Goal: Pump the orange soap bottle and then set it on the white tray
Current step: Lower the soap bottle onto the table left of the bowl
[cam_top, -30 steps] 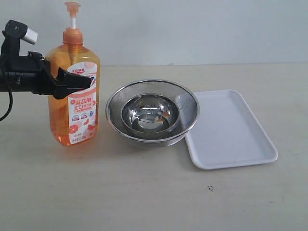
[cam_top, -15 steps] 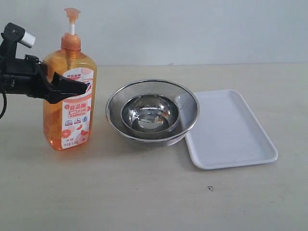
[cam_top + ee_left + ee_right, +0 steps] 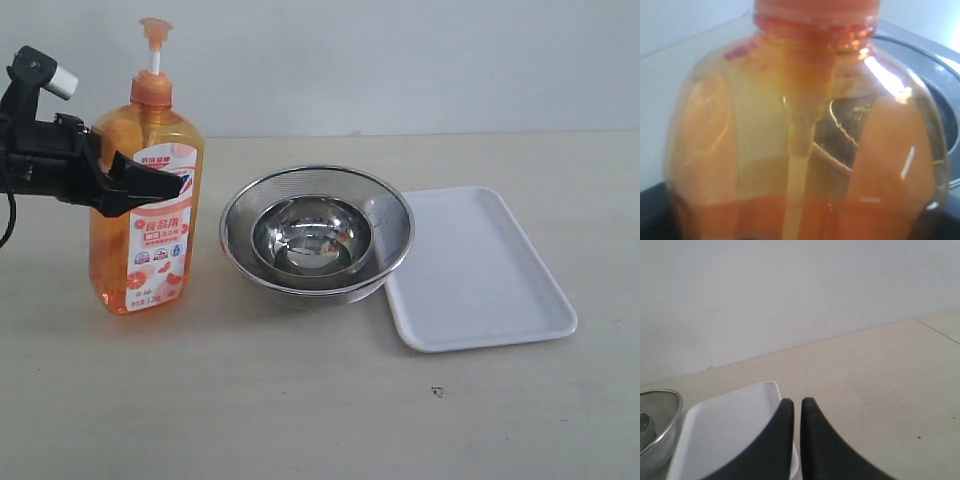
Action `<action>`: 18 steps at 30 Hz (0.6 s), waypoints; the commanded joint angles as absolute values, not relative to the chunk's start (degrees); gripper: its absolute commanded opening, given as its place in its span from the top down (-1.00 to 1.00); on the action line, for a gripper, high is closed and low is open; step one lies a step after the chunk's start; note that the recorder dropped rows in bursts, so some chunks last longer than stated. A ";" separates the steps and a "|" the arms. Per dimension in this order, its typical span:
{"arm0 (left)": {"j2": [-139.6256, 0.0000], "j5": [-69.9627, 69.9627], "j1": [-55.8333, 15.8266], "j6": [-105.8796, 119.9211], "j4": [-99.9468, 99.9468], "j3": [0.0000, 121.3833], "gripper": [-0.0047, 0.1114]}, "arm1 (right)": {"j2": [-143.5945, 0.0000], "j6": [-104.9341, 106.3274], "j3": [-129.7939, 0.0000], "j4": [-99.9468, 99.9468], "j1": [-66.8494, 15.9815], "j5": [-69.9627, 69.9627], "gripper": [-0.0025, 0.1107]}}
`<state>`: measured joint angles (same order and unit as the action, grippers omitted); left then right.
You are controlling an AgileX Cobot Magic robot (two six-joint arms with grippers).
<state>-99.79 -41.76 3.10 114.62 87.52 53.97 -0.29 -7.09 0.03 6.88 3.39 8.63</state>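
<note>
The orange soap bottle (image 3: 145, 215), tall with an orange pump head (image 3: 155, 30) raised on its white stem, stands upright at the left of the table. My left gripper (image 3: 163, 172) is shut on its upper body, one black finger (image 3: 150, 180) crossing the label, the other hidden behind. In the left wrist view the bottle (image 3: 805, 130) fills the picture. The white tray (image 3: 475, 270) lies flat at the right with nothing on it. My right gripper (image 3: 797, 402) is shut on nothing, hovering near the tray's (image 3: 725, 432) corner; it is out of the exterior view.
A round steel strainer bowl (image 3: 317, 235) with a smaller steel bowl inside sits between bottle and tray, its rim overlapping the tray's left edge. The strainer's rim (image 3: 657, 435) also shows in the right wrist view. A pale wall runs behind the table.
The bottle and my left gripper have come slightly down and to the left over the last second. Bowl and tray have not moved.
</note>
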 commanded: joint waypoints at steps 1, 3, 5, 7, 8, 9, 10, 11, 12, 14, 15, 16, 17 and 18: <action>-99.17 -35.92 2.64 102.48 77.56 56.15 0.84 | 0.00 -7.05 0.00 6.99 3.70 8.41 0.93; -99.17 -33.92 2.64 98.54 75.01 56.44 0.84 | 0.00 -7.05 0.00 6.99 3.70 8.41 0.93; -99.17 -31.57 2.55 94.39 72.11 56.75 0.84 | 0.00 -7.05 0.00 6.99 3.70 8.41 0.93; -99.14 -28.57 2.02 86.36 66.54 57.56 0.84 | 0.00 -7.05 0.00 6.99 3.70 8.41 0.93; -99.04 -27.24 1.55 83.00 63.04 58.04 0.84 | 0.00 -7.05 0.00 6.99 3.70 8.41 0.93; -98.91 -26.04 1.16 78.85 59.58 58.03 0.84 | 0.00 -7.05 0.00 6.99 3.70 8.41 0.93; -98.79 -24.79 0.72 75.39 57.49 58.16 0.84 | 0.00 -7.05 0.00 6.99 3.70 8.41 0.93; -98.79 -23.86 0.15 72.69 55.19 58.16 0.84 | 0.00 -7.05 0.00 6.99 3.70 8.41 0.93; -98.71 -23.24 -0.46 71.06 53.52 58.27 0.84 | 0.00 -7.05 0.00 6.99 3.70 8.41 0.93; -98.67 -20.76 -1.69 66.14 49.44 58.35 0.84 | 0.00 -7.05 0.00 6.99 3.70 8.41 0.93; -98.67 -19.93 -2.50 62.76 46.57 58.35 0.84 | 0.00 -7.05 0.00 6.99 3.70 8.41 0.93; -98.67 -19.08 -3.05 60.57 44.98 58.35 0.84 | 0.00 -7.05 0.00 6.99 3.70 8.41 0.93; -98.67 -18.43 -3.60 57.73 43.31 58.35 0.84 | 0.00 -7.05 0.00 6.99 3.70 8.41 0.93; -98.67 -17.47 -4.12 54.99 41.26 58.35 0.84 | 0.00 -7.05 0.00 6.99 3.70 8.41 0.93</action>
<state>-98.34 -19.38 -2.69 62.25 47.94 58.81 -0.29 -7.09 0.03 6.88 3.39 8.63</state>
